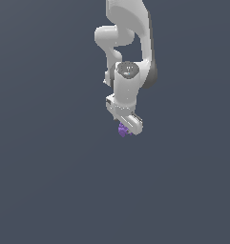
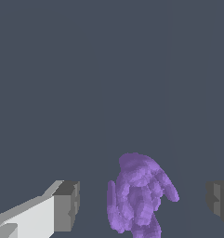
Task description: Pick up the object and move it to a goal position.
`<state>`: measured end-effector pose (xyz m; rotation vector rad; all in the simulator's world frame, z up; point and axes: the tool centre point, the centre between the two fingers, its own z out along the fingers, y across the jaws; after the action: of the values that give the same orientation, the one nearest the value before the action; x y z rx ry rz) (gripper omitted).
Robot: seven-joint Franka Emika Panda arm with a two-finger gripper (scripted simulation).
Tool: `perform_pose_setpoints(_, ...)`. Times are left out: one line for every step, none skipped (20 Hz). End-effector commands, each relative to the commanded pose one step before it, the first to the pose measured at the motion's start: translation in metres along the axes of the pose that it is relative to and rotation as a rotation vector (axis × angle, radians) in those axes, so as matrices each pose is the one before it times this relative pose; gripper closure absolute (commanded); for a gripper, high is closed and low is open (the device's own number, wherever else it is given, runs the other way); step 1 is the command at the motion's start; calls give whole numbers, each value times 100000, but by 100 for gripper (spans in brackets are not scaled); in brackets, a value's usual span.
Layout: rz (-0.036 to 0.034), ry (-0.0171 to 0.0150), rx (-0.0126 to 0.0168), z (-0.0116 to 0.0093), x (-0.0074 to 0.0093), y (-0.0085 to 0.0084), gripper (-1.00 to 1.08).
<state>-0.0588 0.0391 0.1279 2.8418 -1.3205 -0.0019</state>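
Note:
The object (image 2: pixel 139 195) is a small purple lumpy thing. In the wrist view it lies between my two grey fingertips (image 2: pixel 67 204), with a clear gap on each side. My gripper (image 2: pixel 143 202) is open around it and touches it on neither side. In the exterior view the white arm hangs over the middle of the scene, and the object (image 1: pixel 122 129) peeks out just below the gripper (image 1: pixel 126 127), mostly hidden by the hand.
A plain dark grey-blue surface (image 1: pixel 49 181) fills both views. No other objects or edges show.

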Motion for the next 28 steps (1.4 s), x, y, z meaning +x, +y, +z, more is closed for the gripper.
perform_pose_setpoints(6201,-48,129,289,-641,140,-92)
perform_pose_setpoints(2418,-22,45,113,-248,75,-92)
perform_pose_setpoints(2419,-22,44,112,-245,83,-92)
perform_pose_setpoints(2420,-22,43,112,-242,91,-92)
perform_pose_setpoints(2421,-22,42,111,-239,99,-92)
perform_pose_setpoints(2424,-22,41,110,-234,107,-92)
perform_pose_setpoints(2397,-22,40,108,-228,113,-92)
perform_pose_setpoints(2283,-21,37,102,-213,115,-92)
perform_pose_setpoints(2159,-20,34,96,-198,115,-92)
perform_pose_setpoints(2038,-18,32,90,-183,114,-92)
perform_pose_setpoints(1916,-17,29,84,-168,112,-92)
perform_pose_setpoints(1792,-16,27,78,-155,108,-92)
perform_pose_setpoints(1669,-15,25,72,-142,104,-92)
perform_pose_setpoints(1547,-14,23,67,-129,100,-92)
perform_pose_setpoints(1423,-12,21,61,-117,94,-92)
perform_pose_setpoints(1299,-11,19,56,-105,88,-92)
perform_pose_setpoints(1178,-10,17,50,-93,81,-92)
perform_pose_setpoints(1052,-9,15,45,-83,74,-92)
perform_pose_setpoints(929,-8,13,39,-72,66,-92)
perform_pose_setpoints(805,-7,11,34,-62,58,-92)
perform_pose_setpoints(684,-6,9,29,-50,50,-92)
perform_pose_setpoints(557,-5,8,23,-42,41,-92)
perform_pose_setpoints(437,-4,6,18,-31,32,-92)
perform_pose_setpoints(309,-3,4,13,-23,23,-92)
perform_pose_setpoints(183,-2,2,8,-15,14,-92)
perform_pose_setpoints(69,-1,1,3,-1,5,-92)
perform_pose_setpoints(-425,0,-19,-11,14,-26,-92)
perform_pose_setpoints(0,0,0,33,-2,1,-92)
